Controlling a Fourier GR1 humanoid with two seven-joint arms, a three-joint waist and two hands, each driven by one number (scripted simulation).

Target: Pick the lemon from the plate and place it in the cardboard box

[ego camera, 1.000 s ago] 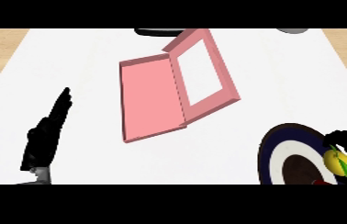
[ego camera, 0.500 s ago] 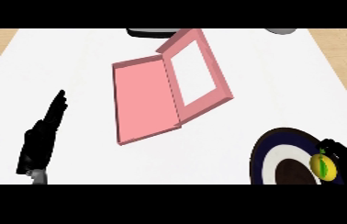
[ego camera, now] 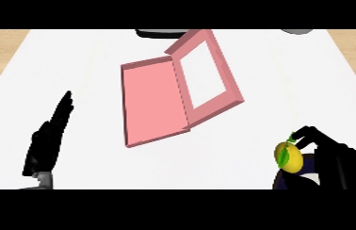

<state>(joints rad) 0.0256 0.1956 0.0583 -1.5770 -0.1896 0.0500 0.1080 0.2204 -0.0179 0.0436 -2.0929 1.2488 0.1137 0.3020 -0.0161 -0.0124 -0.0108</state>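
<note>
Nearest, at 4 o'clock in the view: the right hand [ego camera: 332, 154], black, w/ fingers [ego camera: 311, 132] curled round the lemon [ego camera: 290, 156]. Thumb side hidden, but the fingers clearly wrap the fruit from the right. Lemon's yellow, upright-ish, green leaf on its left face. It sits at the left rim of the dark plate [ego camera: 279, 182], only a sliver of which shows at the lower edge; can't tell whether the lemon touches the plate or hangs just above it.

Over at 8 o'clock: the left hand [ego camera: 47, 142], open, fingers straight and together, pointing up toward 12, resting near the lower-left edge of the white counter [ego camera: 83, 59]. Holds nothing. Grey forearm end just peeks in below it.

Mid-view, centre to 11 o'clock: the pink cardboard box [ego camera: 154, 102], lying open and flat on the counter, tilted approx. diagonal. Its lid [ego camera: 208, 73] folds out to the right at about 1 o'clock, w/ a white rectangular window in it. Box well apart from both hands, nothing inside.

Far edge, 12 o'clock: a dark object [ego camera: 161, 33] cut off by the view's top, just beyond the lid's corner. At 2 o'clock, a grey object [ego camera: 300, 31], also cut off. Can't tell what either is.
</note>
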